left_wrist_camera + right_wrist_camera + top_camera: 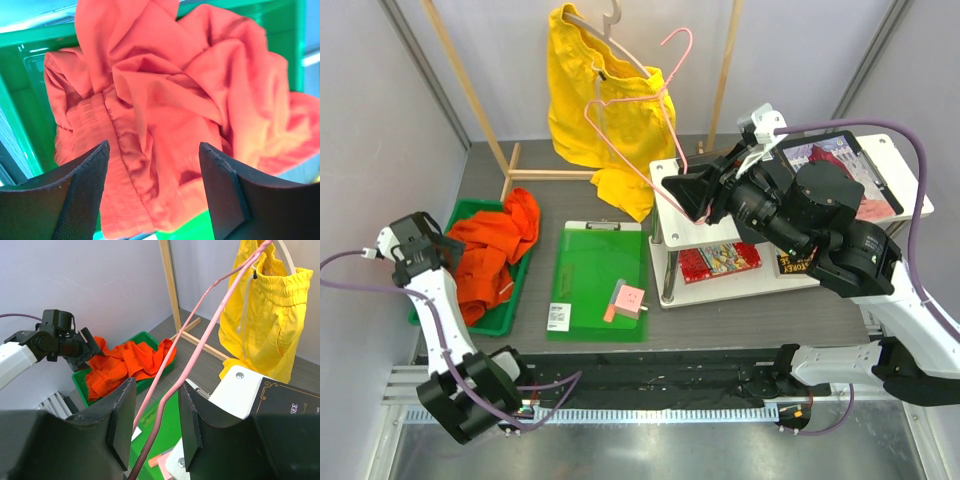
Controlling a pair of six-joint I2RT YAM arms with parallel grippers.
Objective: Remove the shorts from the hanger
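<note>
The yellow shorts (590, 100) hang on a white hanger (610, 20) at the back, also in the right wrist view (265, 315). The orange-red shorts (495, 250) lie crumpled in a green bin (465, 208), off any hanger. My left gripper (448, 247) is open just above them (165, 90), its midpoint (154, 150) over the waistband. A bare pink hanger (640, 100) stands tilted in front of the yellow shorts. Its lower wire (200, 350) runs between the jaws of my right gripper (152, 425), which stand apart; the wire is held between both pads.
A green clipboard (600, 280) with a pink block (628, 300) lies mid-table. A white two-tier shelf (670, 180) with books stands at the right, under my right arm. The wooden rack base (550, 175) runs along the back. Grey walls close in left and back.
</note>
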